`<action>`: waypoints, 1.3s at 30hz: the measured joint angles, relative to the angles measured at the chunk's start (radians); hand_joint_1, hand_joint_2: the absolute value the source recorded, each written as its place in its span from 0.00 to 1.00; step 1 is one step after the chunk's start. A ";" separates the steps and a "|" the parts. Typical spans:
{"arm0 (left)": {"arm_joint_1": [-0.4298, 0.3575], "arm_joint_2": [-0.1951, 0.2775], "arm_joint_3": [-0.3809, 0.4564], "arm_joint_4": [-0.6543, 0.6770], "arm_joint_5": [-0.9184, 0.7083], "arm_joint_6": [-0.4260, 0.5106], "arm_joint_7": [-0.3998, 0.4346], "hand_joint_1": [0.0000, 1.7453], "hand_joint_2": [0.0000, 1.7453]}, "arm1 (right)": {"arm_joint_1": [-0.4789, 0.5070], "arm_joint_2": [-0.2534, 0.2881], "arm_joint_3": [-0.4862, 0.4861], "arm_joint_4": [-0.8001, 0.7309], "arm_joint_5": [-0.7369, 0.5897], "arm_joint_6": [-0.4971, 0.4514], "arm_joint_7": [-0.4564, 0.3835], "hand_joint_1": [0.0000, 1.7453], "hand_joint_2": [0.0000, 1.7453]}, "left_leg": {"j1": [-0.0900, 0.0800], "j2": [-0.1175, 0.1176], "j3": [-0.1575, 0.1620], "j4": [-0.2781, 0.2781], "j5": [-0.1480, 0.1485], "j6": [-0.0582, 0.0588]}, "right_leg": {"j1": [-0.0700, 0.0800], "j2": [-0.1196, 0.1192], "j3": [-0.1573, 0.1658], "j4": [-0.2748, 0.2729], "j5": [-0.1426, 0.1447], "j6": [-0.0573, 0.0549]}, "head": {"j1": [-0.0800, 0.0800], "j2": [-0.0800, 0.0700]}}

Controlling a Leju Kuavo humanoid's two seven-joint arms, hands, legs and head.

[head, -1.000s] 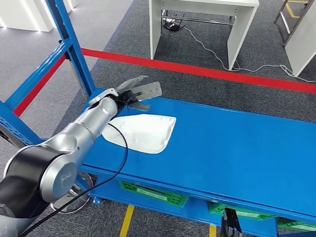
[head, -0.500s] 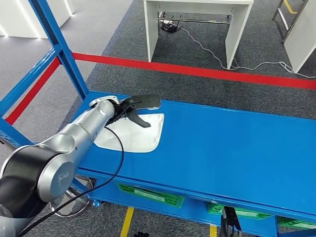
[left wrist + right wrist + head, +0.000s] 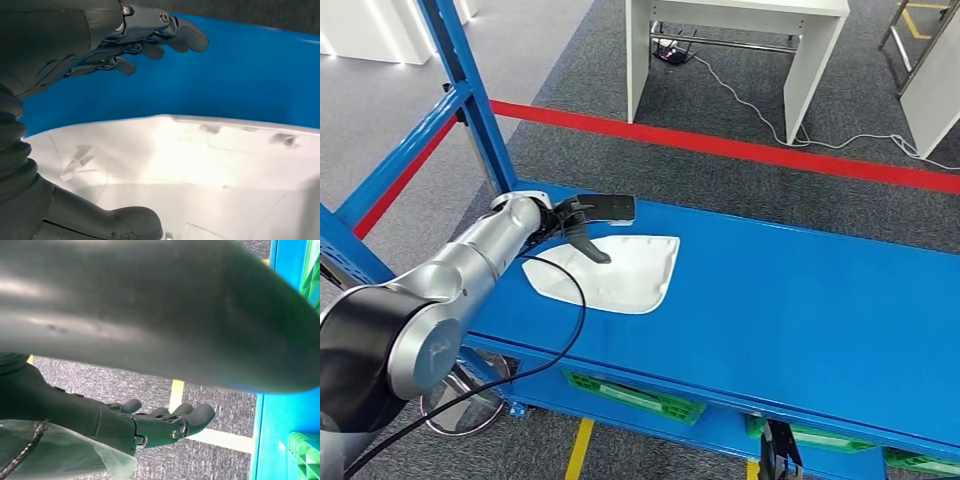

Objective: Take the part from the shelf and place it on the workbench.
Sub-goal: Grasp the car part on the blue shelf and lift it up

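The part is a white, flat, rounded panel (image 3: 614, 270) lying on the blue shelf (image 3: 788, 300). My left hand (image 3: 584, 218) hovers over the panel's far left portion, fingers stretched out flat and thumb pointing down toward the panel, holding nothing. In the left wrist view the fingers (image 3: 151, 35) and thumb (image 3: 128, 225) stand apart, with the white panel (image 3: 196, 165) lying between them. My right hand (image 3: 158, 425) hangs low beside the shelf over the floor, fingers extended and empty.
A blue upright post (image 3: 471, 100) of the rack stands just left of my left arm. Green crates (image 3: 637, 395) sit on the lower level. A red floor stripe (image 3: 743, 148) and a white table (image 3: 727, 50) lie beyond the shelf.
The camera has shifted between frames. My left hand has lowered closer to the panel and its thumb now points down over it. The panel has not moved on the shelf.
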 joint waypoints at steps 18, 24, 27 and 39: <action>0.010 0.050 -0.010 0.018 0.015 -0.015 0.025 0.00 1.00 | -0.013 0.004 -0.006 0.000 0.017 0.000 0.001 0.00 0.00 | 0.007 0.004 -0.015 0.035 -0.004 -0.052 | 0.002 0.001 0.118 -0.208 0.063 -0.030 | -0.010 0.000; 0.025 0.064 -0.010 0.023 0.033 -0.027 0.040 0.00 1.00 | -0.015 0.004 -0.006 0.000 0.025 -0.004 -0.001 0.00 0.00 | 0.005 0.002 -0.001 -0.001 0.003 -0.012 | 0.000 0.000 0.089 -0.164 0.034 0.003 | -0.007 0.000; 0.041 0.068 -0.010 0.026 0.044 -0.028 0.048 0.00 1.00 | -0.014 0.004 -0.008 0.000 0.030 -0.009 -0.001 0.00 0.00 | 0.004 0.001 -0.002 -0.002 0.003 -0.002 | -0.001 0.000 -0.001 0.021 -0.051 0.008 | -0.005 0.000; 0.077 0.098 -0.009 0.028 0.071 -0.018 0.063 0.00 1.00 | -0.017 0.008 -0.013 0.000 0.038 -0.023 0.000 0.00 0.00 | 0.000 0.000 -0.009 0.025 -0.017 -0.045 | 0.002 0.000 0.133 -0.217 0.060 -0.036 | -0.009 0.000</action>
